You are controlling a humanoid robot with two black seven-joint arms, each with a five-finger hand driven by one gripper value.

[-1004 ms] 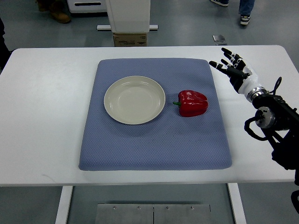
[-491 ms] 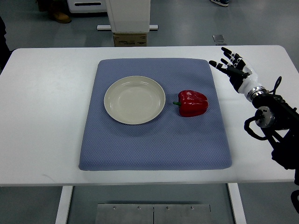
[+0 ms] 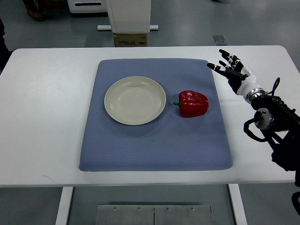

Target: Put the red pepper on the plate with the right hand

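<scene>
**Hand up and ready, pepper not picked up yet**

My right hand point(image 3: 231, 69) is up over the white table, just past the right edge of the mat. Its black fingers point(image 3: 224, 53) are spread wide and it holds nothing. I think it is held open like that so it can come down around the pepper from the side. My left arm is not in the picture.

From the hand I look left. The shiny red bell pepper point(image 3: 192, 103) lies on the soft blue-grey square mat point(image 3: 154, 140), on its right half, near the hand but not touching it. Its little green stem points left, at the plate. That seems good to me — the round back of the pepper faces my hand, so there is a big smooth side to grab.

Just beside the pepper, on the left, sits the round cream plate point(image 3: 135, 100). It has nothing in it. There is a small gap between plate and pepper, so the trip should be short — lift, slide left, set down.

The mat lies in the middle of the white table point(image 3: 47, 117). I guess it is there to stop things from sliding or rolling.

Now I count: one pepper, one plate, one mat, one hand in view. Behind the table stands one brown cardboard box point(image 3: 131, 40) under a white post.
</scene>
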